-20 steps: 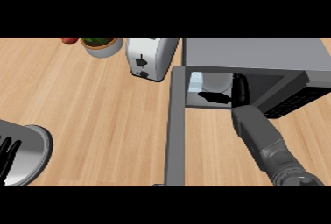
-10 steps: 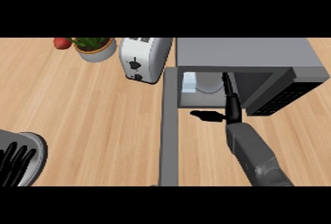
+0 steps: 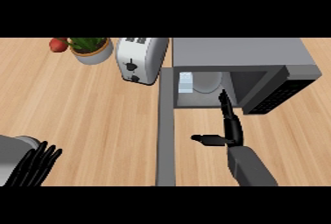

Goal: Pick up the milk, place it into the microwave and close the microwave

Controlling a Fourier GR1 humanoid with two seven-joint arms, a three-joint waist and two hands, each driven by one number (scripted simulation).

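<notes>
White milk [image 3: 186, 82] sits inside the microwave [image 3: 258, 57]; the empty, straight-fingered right hand [image 3: 227, 127] is before it, and the left hand should next swing the door [image 3: 166, 131] shut.

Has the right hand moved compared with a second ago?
Yes. The right hand has drawn back out of the microwave toward the robot; its fingertips now sit at the opening's front edge, and the milk stands inside, free of it.

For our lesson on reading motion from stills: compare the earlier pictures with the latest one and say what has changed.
The right hand has drawn back out of the microwave, its fingers now straight and holding nothing. The milk stands released inside. The left hand is moving in from the lower left; the microwave door is still open. The toaster and plant kept their places on the counter.
</notes>
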